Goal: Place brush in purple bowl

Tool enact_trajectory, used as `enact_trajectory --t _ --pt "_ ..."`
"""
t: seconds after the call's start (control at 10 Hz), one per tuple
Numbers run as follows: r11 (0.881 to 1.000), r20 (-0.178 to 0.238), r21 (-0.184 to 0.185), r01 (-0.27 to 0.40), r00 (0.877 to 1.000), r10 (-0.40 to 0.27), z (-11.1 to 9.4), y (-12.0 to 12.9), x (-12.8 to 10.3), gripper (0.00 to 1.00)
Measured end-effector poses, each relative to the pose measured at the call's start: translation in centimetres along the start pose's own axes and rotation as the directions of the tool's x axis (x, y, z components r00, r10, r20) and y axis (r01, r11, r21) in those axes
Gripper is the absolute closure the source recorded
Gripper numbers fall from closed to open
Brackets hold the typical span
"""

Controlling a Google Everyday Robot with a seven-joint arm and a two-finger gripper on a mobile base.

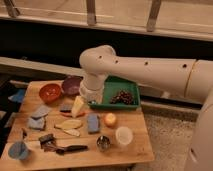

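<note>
Claw (pixel 90 100) spread, pinching nothing, over the green tray's (pixel 120 106) left edge; brush (pixel 62 147) on desk (pixel 140 147) front, 7 o'clock from claw, well apart; handle runs 9-to-3, bristles at 9; purple bowl (pixel 71 85) near claw, at 10 o'clock.

The wooden table (pixel 137 150) holds 2 bowls at its back left, the orange-red bowl (pixel 50 92) and the purple bowl (pixel 71 85), with a green tray (pixel 121 104) beside them. The brush (pixel 61 146), 1 metal cup (pixel 103 143) and 1 white cup (pixel 123 135) sit near the front. The gripper (pixel 90 98) hovers by the tray.
</note>
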Motion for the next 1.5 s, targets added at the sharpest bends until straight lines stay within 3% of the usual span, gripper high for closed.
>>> enact_trajectory --t 0.3,0.8,1.2,1.5 --pt "0.994 0.014 -0.050 0.098 0.995 -0.098 0.7 4.2 -1.2 0.20" --pt "0.993 0.004 -0.048 0.110 0.994 -0.110 1.0 4.2 -1.2 0.20" --pt "0.980 -0.010 -0.087 0.181 0.983 -0.182 2.7 6.6 -1.9 0.20" --pt "0.955 -0.018 -0.123 0.269 0.962 -0.274 4.0 10.6 -2.8 0.20"
